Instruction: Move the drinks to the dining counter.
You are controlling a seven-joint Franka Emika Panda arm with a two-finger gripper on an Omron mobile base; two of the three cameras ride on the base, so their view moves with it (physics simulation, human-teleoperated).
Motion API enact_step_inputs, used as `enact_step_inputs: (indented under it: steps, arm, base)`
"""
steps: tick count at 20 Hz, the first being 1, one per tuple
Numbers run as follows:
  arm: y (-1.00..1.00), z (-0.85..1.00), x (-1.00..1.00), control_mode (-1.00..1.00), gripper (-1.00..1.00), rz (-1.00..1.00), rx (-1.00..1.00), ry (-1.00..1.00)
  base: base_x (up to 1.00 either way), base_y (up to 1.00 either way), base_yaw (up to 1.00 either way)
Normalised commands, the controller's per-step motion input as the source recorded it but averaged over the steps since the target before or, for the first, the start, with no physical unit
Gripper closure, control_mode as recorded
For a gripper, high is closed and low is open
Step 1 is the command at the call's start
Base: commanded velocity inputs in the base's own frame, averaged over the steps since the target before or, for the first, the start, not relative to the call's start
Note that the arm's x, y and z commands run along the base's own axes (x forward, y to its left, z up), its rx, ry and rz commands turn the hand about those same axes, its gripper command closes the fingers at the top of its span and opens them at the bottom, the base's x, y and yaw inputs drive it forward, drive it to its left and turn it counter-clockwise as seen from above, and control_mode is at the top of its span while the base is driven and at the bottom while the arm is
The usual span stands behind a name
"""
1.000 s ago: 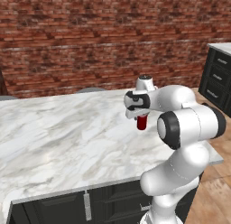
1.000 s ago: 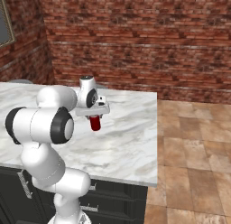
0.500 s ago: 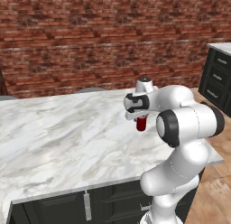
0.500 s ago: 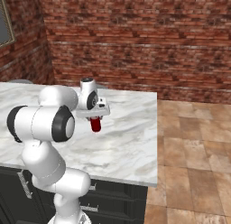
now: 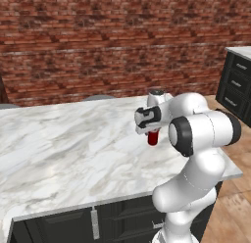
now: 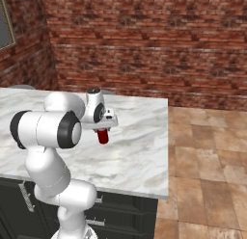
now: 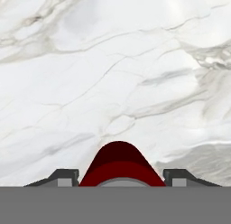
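The can (image 5: 153, 137) is small, dark red and cylindrical, and it hangs upright between my fingers (image 7: 121, 177), which pinch it from both sides over the white-grey veined marble table (image 5: 59, 149). Whether its base touches the marble or rides just above it I cannot tell. In the hand view I look down its curved red side with a sliver of silver top at the bottom, a dark fingertip (image 7: 63, 177) flanking it on each side — the base views instead show its whole lower half poking out below my hand. The right base view shows the table's right edge some way from the can, with tiled floor (image 6: 207, 151) beyond; the left base view shows broad bare marble stretching away on the other side.
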Motion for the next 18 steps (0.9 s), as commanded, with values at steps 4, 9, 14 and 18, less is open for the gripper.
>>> enact_step_inputs:
  steps: [4,9,14,18]
  arm:
    - [0.0,-0.18,0.0,-1.0,1.0,0.0,0.0,-0.11]
    - [0.0,-0.27,0.0,-1.0,1.0,0.0,0.0,-0.1]
    - [0.0,-0.32,0.01,-1.0,1.0,0.0,0.0,-0.03]
    - [0.0,-0.37,0.0,-1.0,1.0,-0.01,0.01,0.0]
  base:
    - [0.0,0.0,0.0]
    - [0.0,0.0,0.0]
    - [0.0,0.0,0.0]
    - [0.0,0.0,0.0]
